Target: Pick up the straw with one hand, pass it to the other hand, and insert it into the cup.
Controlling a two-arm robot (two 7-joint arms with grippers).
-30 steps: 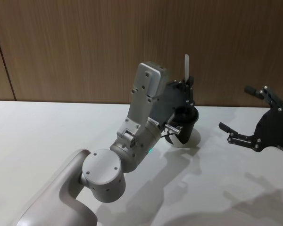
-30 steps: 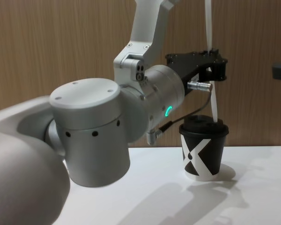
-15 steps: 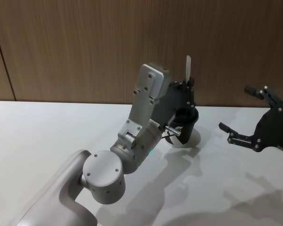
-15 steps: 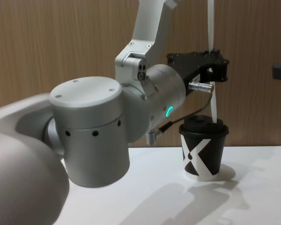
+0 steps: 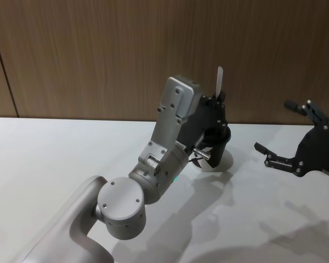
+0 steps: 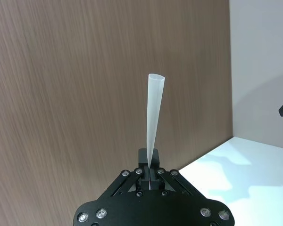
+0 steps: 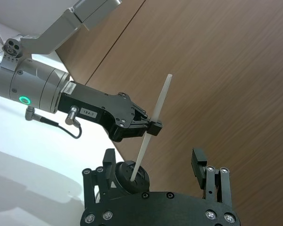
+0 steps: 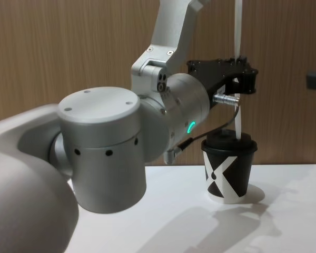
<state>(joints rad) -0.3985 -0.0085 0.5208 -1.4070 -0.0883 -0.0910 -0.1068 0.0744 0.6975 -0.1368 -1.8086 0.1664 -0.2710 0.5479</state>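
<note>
The white straw (image 8: pixel 238 118) stands nearly upright with my left gripper (image 8: pixel 241 71) shut on its middle, at the end of the silver arm with the green ring. Its lower end meets the top of the domed lid of the black cup (image 8: pixel 229 171) with the white X mark; I cannot tell whether it has entered the lid. In the head view the straw (image 5: pixel 220 76) sticks up above the left gripper (image 5: pixel 219 101), which hides most of the cup (image 5: pixel 218 152). My right gripper (image 5: pixel 273 125) hovers open to the right of the cup, holding nothing.
The white table (image 5: pixel 55 153) runs back to a brown wooden wall (image 5: pixel 98 55) just behind the cup. My bulky left arm (image 5: pixel 120 205) crosses the middle of the table toward the cup. There is free room on the left and at the front right.
The left arm has shifted slightly to the right. The straw's lower end has moved from the lid's right edge toward its middle. The right gripper has not moved.
</note>
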